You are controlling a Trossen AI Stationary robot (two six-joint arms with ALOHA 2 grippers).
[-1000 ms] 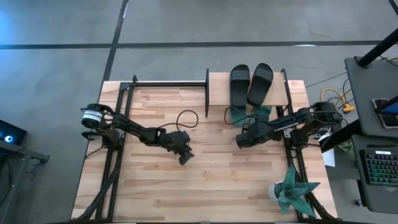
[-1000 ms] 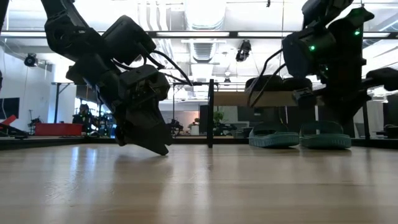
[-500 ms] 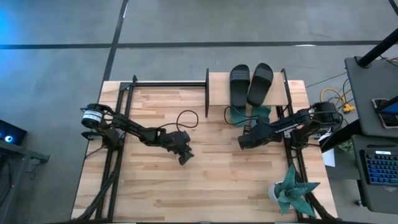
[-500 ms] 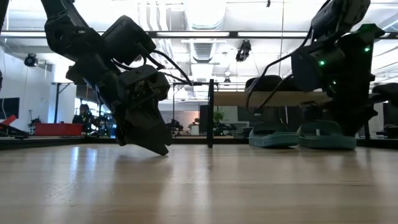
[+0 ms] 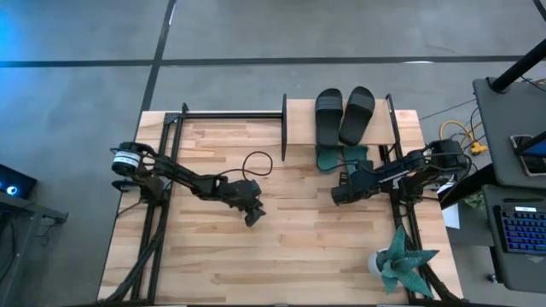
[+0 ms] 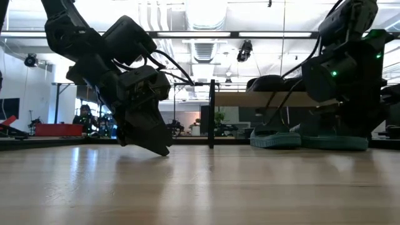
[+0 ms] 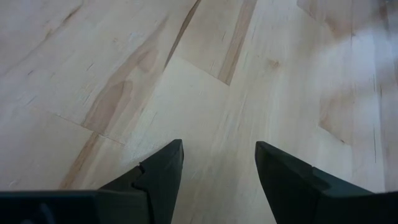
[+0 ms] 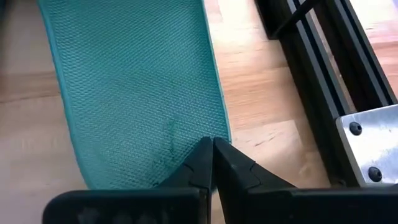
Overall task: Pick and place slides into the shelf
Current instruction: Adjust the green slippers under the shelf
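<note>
On the far right part of the wooden table [image 5: 256,256], seen from the high camera, the shelf [image 5: 299,115] carries the black slides [image 5: 343,115] side by side on its top board, while the teal slides [image 5: 339,157] poke out from the lower level underneath. The right gripper [image 5: 338,194] sits just in front of those teal heels, low over the table. The left gripper [image 5: 253,217] waits near the table's middle, well apart from the shelf, tip angled down at the wood. A teal spiky plant [image 5: 401,260] stands at the near right corner.

In the low view, the left gripper [image 6: 156,145] leans steeply with its tip at the tabletop [image 6: 200,187]. The teal slides [image 6: 309,140] lie flat on the lower level beneath the shelf [image 6: 262,99] board, the black slides [image 6: 270,82] above them (only their dark outline reads here). The right arm [image 6: 340,75] stands in front of the shelf's right end; its fingertips are hidden.

The left wrist view shows two dark fingers [image 7: 158,180] spread wide with bare wood between them, holding nothing.

In the right wrist view the gripper [image 8: 212,155] has its two fingers pressed together, closed on nothing, their tips over the heel edge of one teal slide [image 8: 137,81], whose textured footbed fills the picture. A black metal frame [image 8: 329,74] runs along beside it.
</note>
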